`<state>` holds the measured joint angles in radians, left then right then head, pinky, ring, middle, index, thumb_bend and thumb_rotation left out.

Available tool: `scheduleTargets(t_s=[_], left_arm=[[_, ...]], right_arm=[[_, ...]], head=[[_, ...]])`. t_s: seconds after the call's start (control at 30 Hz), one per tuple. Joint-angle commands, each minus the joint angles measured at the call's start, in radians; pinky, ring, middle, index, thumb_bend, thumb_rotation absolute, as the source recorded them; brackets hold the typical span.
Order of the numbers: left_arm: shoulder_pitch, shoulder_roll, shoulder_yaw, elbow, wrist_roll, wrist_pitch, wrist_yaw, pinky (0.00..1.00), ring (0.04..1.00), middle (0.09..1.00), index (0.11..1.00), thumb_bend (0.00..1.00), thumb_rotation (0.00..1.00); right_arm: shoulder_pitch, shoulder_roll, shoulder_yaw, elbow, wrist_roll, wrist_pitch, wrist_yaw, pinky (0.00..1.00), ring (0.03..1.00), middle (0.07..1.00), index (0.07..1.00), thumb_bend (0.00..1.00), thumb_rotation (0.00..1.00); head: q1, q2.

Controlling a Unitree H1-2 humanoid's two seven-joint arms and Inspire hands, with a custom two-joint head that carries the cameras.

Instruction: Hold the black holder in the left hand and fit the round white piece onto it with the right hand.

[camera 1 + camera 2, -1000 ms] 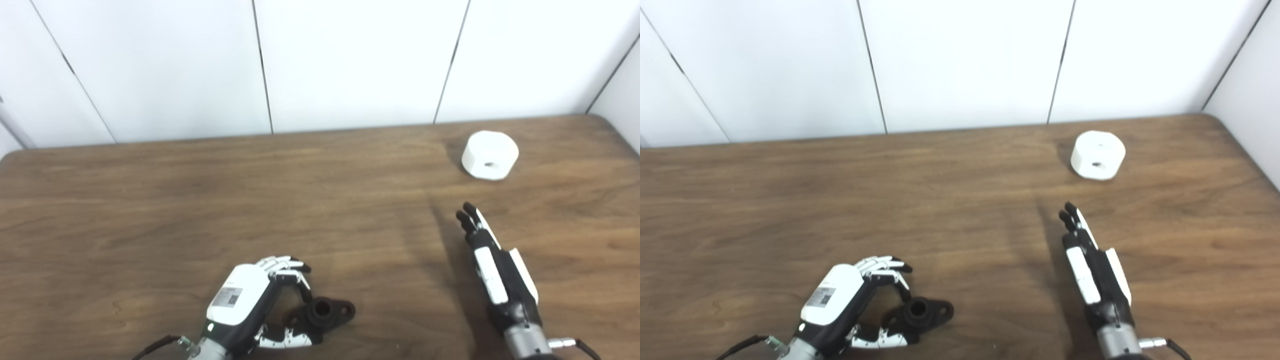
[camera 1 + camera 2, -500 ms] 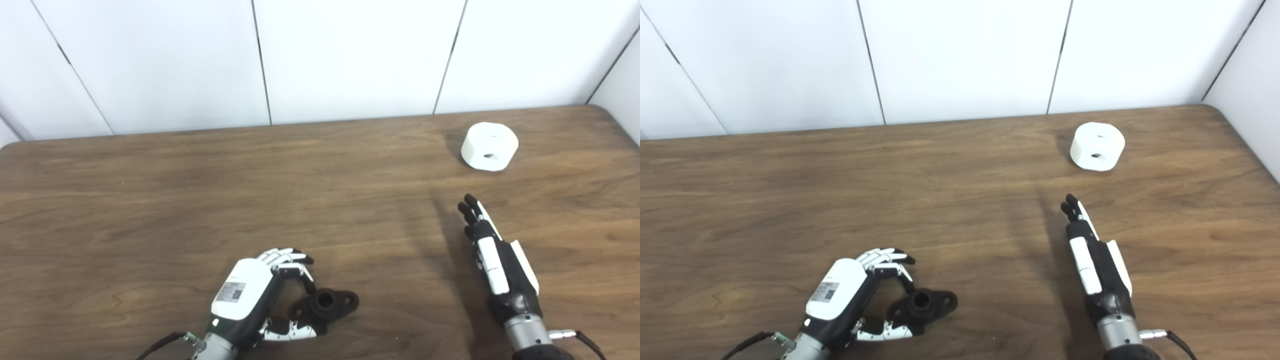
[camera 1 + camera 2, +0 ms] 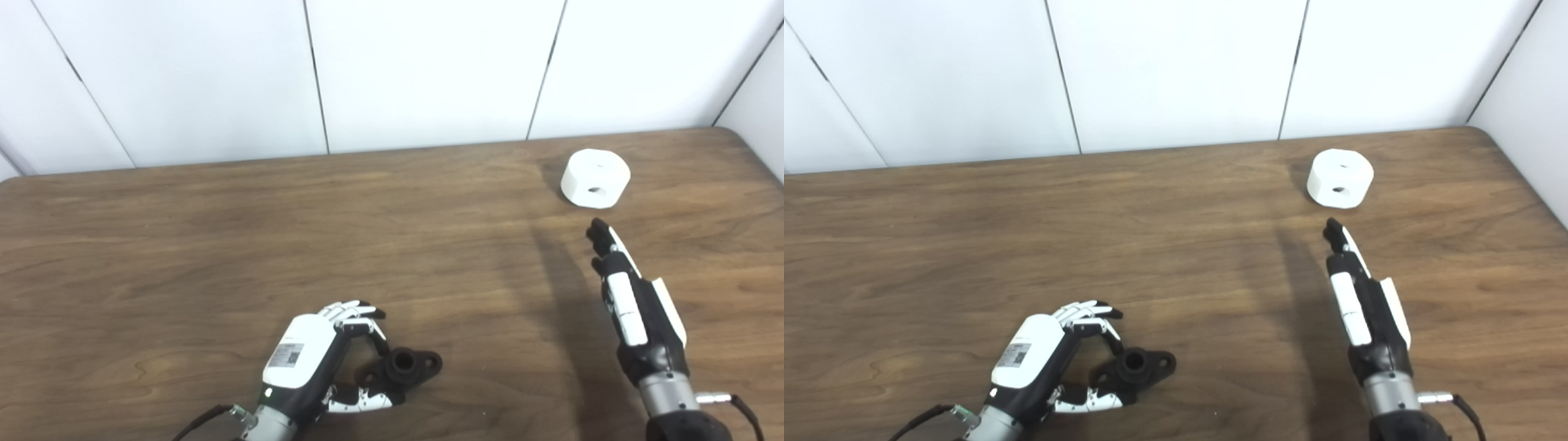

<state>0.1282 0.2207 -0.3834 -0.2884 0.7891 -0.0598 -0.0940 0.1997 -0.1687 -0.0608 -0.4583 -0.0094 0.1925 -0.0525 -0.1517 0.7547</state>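
Fingers of the right hand [image 3: 634,300], straight and empty, have advanced toward the round white piece [image 3: 595,177]; left hand [image 3: 318,361] holds the black holder [image 3: 407,365] pinched between thumb and fingers.

Worktop [image 3: 184,245]: brown wood-grain surface, rounded far-right corner, set against white panelled wall. Two items lay directly on it. Black holder [image 3: 409,367] lay flat near the front edge, just right of the left robot hand [image 3: 318,358], whose fingers and thumb curled around its near end and gripped it. Round white piece [image 3: 595,178] sat at far right, just beyond the fingertips of the right robot hand [image 3: 631,300], not touching.
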Motion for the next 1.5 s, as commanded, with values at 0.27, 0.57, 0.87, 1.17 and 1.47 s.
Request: scheduleTargets(t_s=[0.27,0.57,0.87,1.17,1.47], left_arm=[[0.021,0.025,0.015,0.017,-0.036,0.015,-0.048,0.75,0.861,0.795,0.489,0.51,0.05],[0.012,0.041,0.021,0.027,-0.047,0.026,-0.061,0.75,0.861,0.796,0.488,0.51,0.05],[0.018,0.053,0.030,-0.006,-0.046,0.050,-0.105,0.76,0.879,0.810,0.489,0.51,0.05],[0.020,0.043,0.035,-0.008,-0.039,0.048,-0.112,0.77,0.878,0.809,0.489,0.51,0.05],[0.021,0.035,0.031,-0.012,-0.036,0.051,-0.117,0.77,0.876,0.809,0.489,0.51,0.05]], right_arm=[[-0.142,-0.109,-0.015,-0.105,-0.228,0.076,0.031,1.00,1.000,0.983,0.961,0.59,0.92],[-0.273,-0.209,-0.020,-0.100,-0.411,0.189,0.093,0.93,0.953,0.956,0.935,0.58,0.74],[-0.397,-0.330,-0.033,-0.004,-0.456,0.250,0.193,1.00,1.000,0.984,0.916,0.73,0.58],[-0.529,-0.424,-0.003,0.217,-0.479,0.231,0.227,1.00,1.000,0.995,0.916,0.82,0.46],[-0.598,-0.477,0.051,0.391,-0.493,0.198,0.249,1.00,1.000,0.987,0.903,0.87,0.40]], head=[[-0.078,-0.007],[-0.131,-0.018],[-0.146,-0.022],[-0.146,-0.014],[-0.142,-0.012]])
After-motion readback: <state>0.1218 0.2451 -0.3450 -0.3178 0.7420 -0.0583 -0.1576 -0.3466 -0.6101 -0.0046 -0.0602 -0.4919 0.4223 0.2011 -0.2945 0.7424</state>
